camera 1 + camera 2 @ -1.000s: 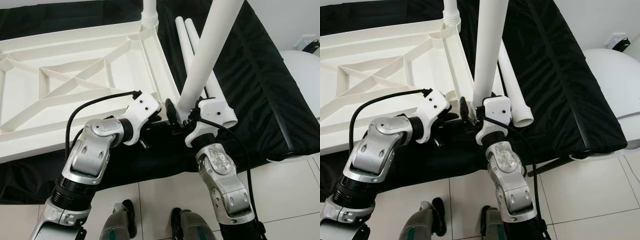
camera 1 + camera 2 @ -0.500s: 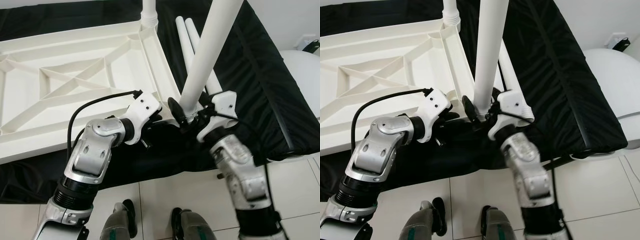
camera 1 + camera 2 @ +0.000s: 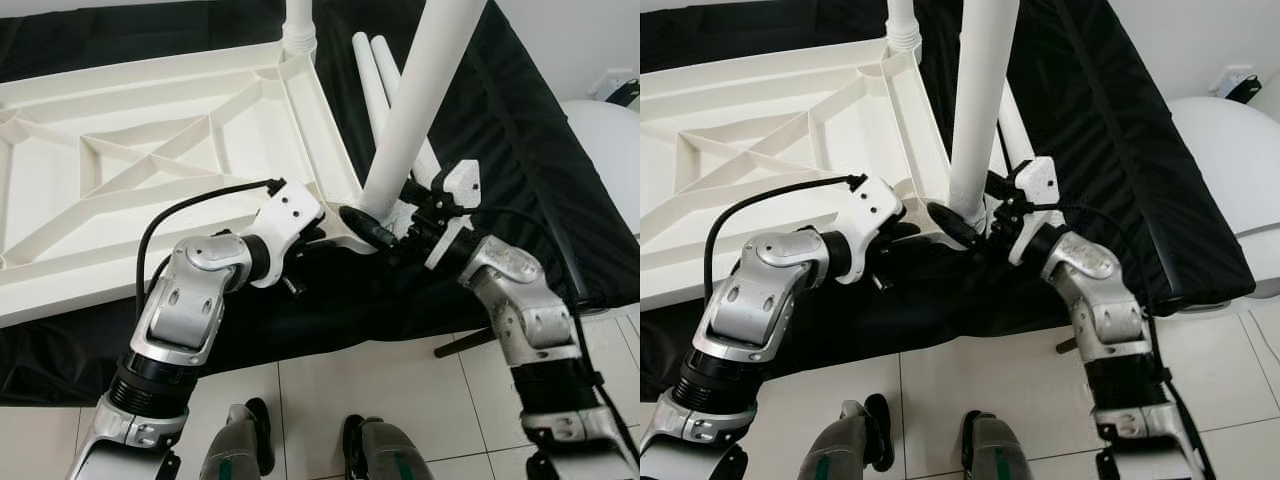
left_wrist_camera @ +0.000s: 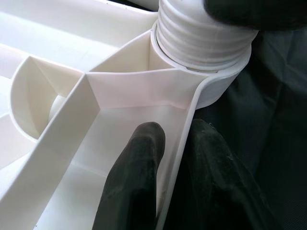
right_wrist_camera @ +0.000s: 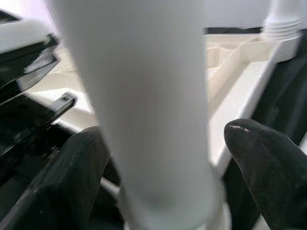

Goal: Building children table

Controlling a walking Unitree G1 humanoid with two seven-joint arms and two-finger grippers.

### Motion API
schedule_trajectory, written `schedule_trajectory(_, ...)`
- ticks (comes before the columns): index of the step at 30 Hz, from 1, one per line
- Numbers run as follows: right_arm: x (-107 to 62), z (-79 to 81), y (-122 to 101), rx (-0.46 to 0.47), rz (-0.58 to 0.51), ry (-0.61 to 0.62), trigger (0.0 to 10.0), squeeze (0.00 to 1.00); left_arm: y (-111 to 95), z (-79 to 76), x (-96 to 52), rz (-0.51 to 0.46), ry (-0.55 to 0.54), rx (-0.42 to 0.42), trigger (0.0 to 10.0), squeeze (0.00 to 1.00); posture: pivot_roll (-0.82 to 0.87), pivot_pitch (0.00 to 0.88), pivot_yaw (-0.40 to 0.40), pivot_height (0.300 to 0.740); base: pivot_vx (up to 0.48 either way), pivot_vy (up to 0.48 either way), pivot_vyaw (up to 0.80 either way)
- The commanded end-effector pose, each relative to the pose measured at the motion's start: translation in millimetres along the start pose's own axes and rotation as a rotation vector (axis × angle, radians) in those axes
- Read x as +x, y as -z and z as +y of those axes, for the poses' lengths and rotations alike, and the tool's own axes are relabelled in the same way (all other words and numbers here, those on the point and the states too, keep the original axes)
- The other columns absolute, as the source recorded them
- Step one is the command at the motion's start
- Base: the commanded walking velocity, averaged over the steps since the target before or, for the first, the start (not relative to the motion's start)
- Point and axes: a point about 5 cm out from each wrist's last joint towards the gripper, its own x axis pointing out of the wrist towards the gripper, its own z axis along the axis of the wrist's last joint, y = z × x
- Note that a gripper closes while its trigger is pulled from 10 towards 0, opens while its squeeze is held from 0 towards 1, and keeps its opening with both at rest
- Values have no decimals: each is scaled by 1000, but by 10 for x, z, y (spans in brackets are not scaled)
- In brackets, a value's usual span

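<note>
The white ribbed tabletop (image 3: 150, 150) lies upside down on black cloth. A white leg (image 3: 415, 100) stands tilted in its near right corner socket, its threaded end (image 4: 201, 33) sitting in the collar. My right gripper (image 3: 390, 215) is open around the base of this leg, one finger on each side; one fingertip (image 5: 268, 163) stands off with a gap. My left gripper (image 4: 175, 129) is shut on the tabletop's thin rim just beside that corner. Another leg (image 3: 299, 25) stands in the far right corner. Two loose legs (image 3: 372, 70) lie on the cloth behind.
The black cloth (image 3: 520, 130) covers a low platform whose front edge runs just before my feet (image 3: 240, 440). A white rounded object (image 3: 605, 140) sits at the right. Pale floor tiles (image 3: 330, 380) lie below.
My right arm has swung from below the upright leg round to its right side, the gripper circling the leg's base. The left gripper has kept its hold on the rim.
</note>
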Motion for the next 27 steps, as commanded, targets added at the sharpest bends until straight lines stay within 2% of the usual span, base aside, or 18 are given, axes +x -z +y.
schedule_trajectory(1, -5, -36, 28, -13, 15, -77, 10000, 0, 41, 63, -9, -9, -132, -33, 10000, 0, -18, 263, -17, 740, 0, 0, 0)
schedule_trajectory(8, 79, -189, -2, -39, 16, -138, 10000, 0, 36, 55, -7, -10, -128, -35, 10000, 0, -15, 267, -18, 740, 0, 0, 0)
schedule_trajectory(15, 167, -205, -51, -65, -4, -161, 10000, 0, 38, 53, -12, -9, -128, -37, 10000, 0, -11, 268, -19, 740, 0, 0, 0)
schedule_trajectory(16, 176, -199, -50, -69, -5, -176, 5569, 0, 38, 52, -14, -9, -128, -37, 10000, 0, -10, 268, -19, 740, 0, 0, 0)
schedule_trajectory(17, 176, -199, -50, -69, -5, -176, 5569, 0, 38, 52, -14, -9, -128, -37, 10000, 0, -10, 268, -19, 740, 0, 0, 0)
schedule_trajectory(18, 183, -199, -46, -69, -7, -186, 1922, 0, 39, 48, -15, -8, -127, -37, 10000, 0, -9, 267, -20, 740, 0, 0, 0)
schedule_trajectory(19, 183, -199, -46, -69, -7, -186, 1922, 0, 39, 48, -15, -8, -127, -37, 10000, 0, -9, 267, -20, 740, 0, 0, 0)
schedule_trajectory(20, 183, -199, -40, -66, -4, -198, 0, 0, 41, 46, -17, -8, -127, -37, 10000, 0, -9, 267, -22, 740, 0, 0, 0)
schedule_trajectory(27, 158, -184, -20, -56, -3, -244, 0, 0, 45, 29, -19, -8, -125, -39, 10000, 0, -12, 264, -26, 740, 0, 0, 0)
